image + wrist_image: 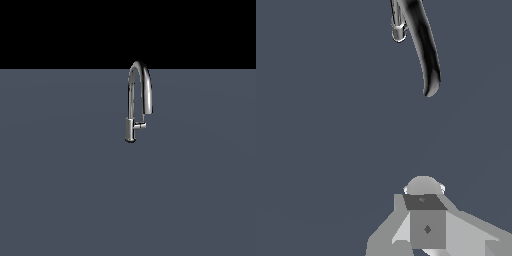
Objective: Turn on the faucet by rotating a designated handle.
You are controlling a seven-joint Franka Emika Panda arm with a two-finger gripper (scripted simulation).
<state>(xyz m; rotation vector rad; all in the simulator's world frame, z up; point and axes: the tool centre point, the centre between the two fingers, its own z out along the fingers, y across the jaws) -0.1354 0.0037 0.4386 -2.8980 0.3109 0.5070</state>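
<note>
The chrome gooseneck faucet (138, 82) stands upright on the flat grey-blue surface, a little to the exterior view's right of centre. Its short handle (141, 126) juts sideways from the cylindrical base (130, 132) toward the exterior view's right, below the spout's mouth. In the wrist view the arched spout (425, 52) shows as a dark curved tube, with a short chrome stub (399, 33) beside it. Grey blocky parts of my gripper (426, 220) show in the wrist view, well apart from the faucet. I cannot tell how its jaws stand. The arm is out of the exterior view.
The grey-blue surface (65, 190) stretches flat all around the faucet, up to a black background at the far edge.
</note>
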